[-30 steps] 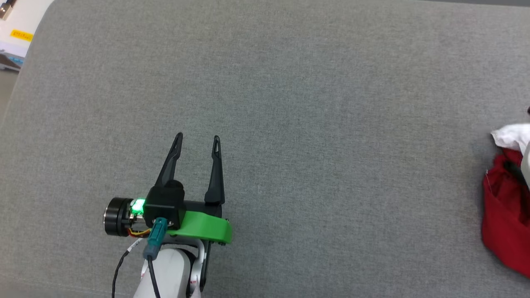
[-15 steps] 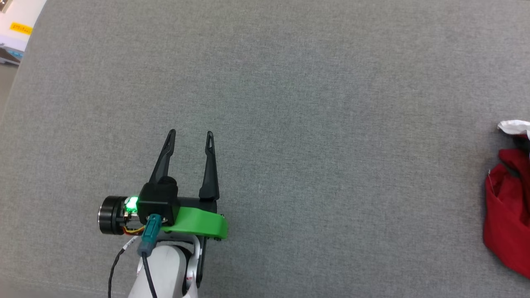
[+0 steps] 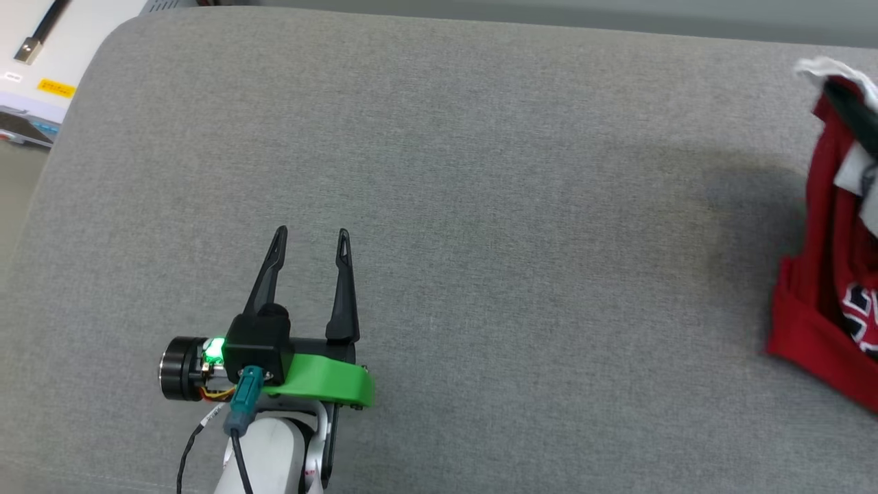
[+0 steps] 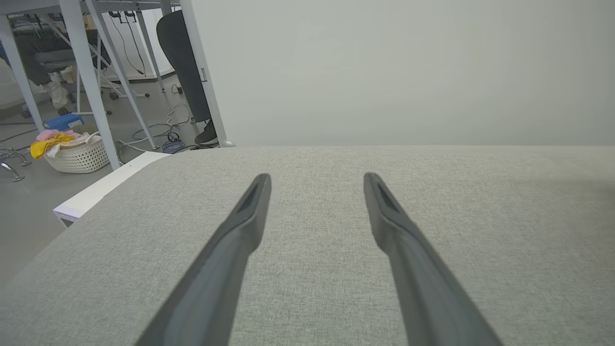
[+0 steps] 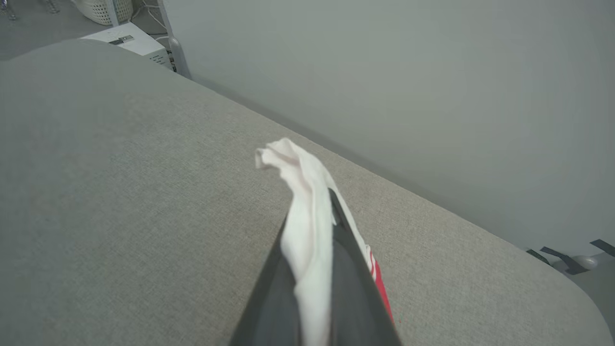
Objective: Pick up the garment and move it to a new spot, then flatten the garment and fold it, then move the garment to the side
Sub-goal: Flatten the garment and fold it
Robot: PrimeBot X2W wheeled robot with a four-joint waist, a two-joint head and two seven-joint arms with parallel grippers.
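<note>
- Just changed at the right gripper (image 5: pixel 321 204): spread a second ago, now pressed together, pinching a fold of white sleeve cloth (image 5: pixel 293 163) of the red jersey-style T-shirt with white short sleeves (image 3: pixel 823 274).
- Head camera tilted meanwhile, so no reading the T-shirt's shift across that picture as travel. Still, no longer a low bunched heap: drawn out into a red length hanging from the pinch, with a patch of the lettered front showing lower down.
- Cannot tell whether the lower hem is clear of the flat grey woven-fabric surface (image 3: pixel 480 206).
- For the task, by judgement: pick-up secured and the carry to a new spot under way or about to start; flattening and folding not yet begun.
- Risk, by judgement: held by a thin sleeve edge alone, so likely to slip under the hanging weight.
- At the left gripper (image 3: pixel 311 237): spread wide, holding nothing, bare grey fabric beyond the tips, well apart from the T-shirt.
</note>
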